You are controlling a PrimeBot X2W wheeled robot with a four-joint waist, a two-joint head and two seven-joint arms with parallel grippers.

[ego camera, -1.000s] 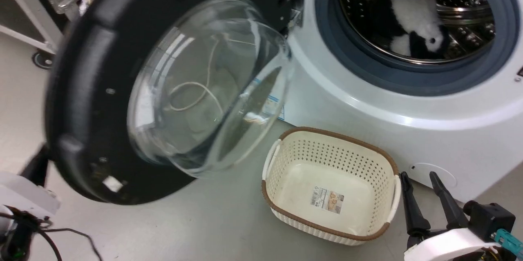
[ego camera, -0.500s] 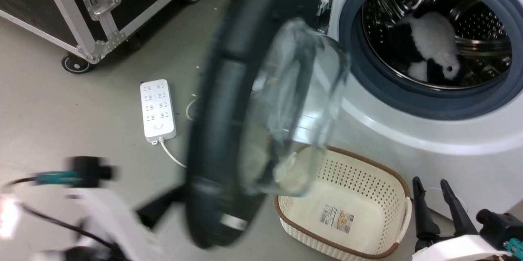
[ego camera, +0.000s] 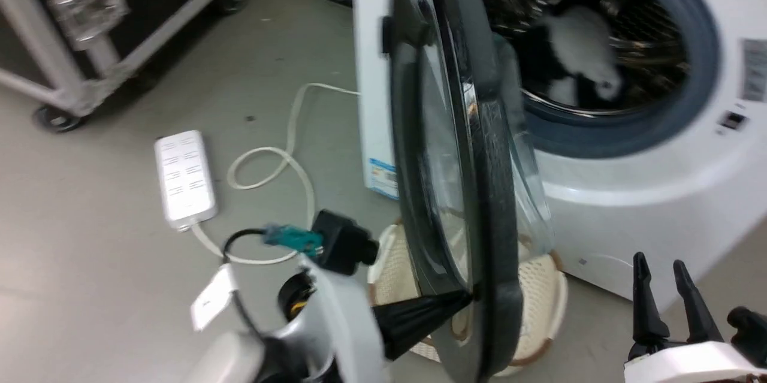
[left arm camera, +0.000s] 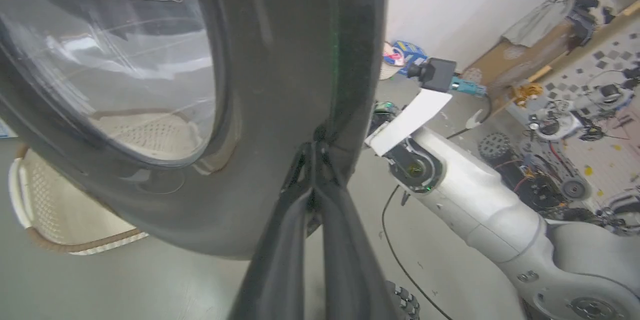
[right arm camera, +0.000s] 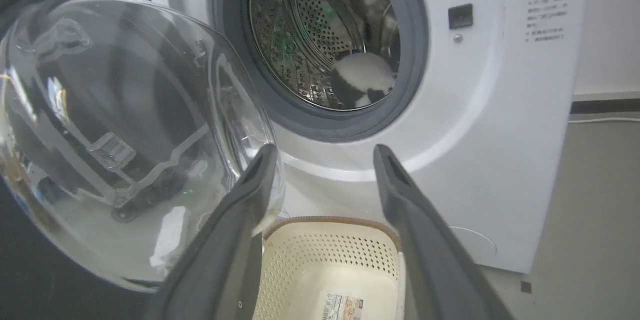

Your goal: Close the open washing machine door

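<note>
- Glossy black plastic rings the washing machine door (ego camera: pixel 488 191), which stands half-swung and edge-on in the head view. It is directly ahead of the left gripper (ego camera: pixel 464 298), whose tips touch its lower rim.
- The left gripper's two fingers are pressed together into a single point. In the left wrist view that point meets the door's dark outer band beside the window and clamps nothing.
- The right gripper (ego camera: pixel 659 263) hangs empty with its fingers spread. In its wrist view the door's clear glass bowl (right arm camera: pixel 125 134) bulges to the left of its fingers, and the open steel drum (right arm camera: pixel 320 34) lies ahead and above them.
- As I judge it, the door is rigid, fairly heavy and swings freely, so a push suits it better than a grasp. The gloss is slippery, so closed tips may skid along the rim.
- The best contact looks like the flat black band near the free edge, far from where the door pivots, because leverage is greatest there. The glass bowl is hard but better left untouched.
- A cream laundry basket (ego camera: pixel 551 293) sits on the floor (ego camera: pixel 90 251) beneath the door, beyond the left gripper's tips. I cannot tell for certain whether the door clears it.
- The last stretch will likely need a firm press to click shut.
</note>
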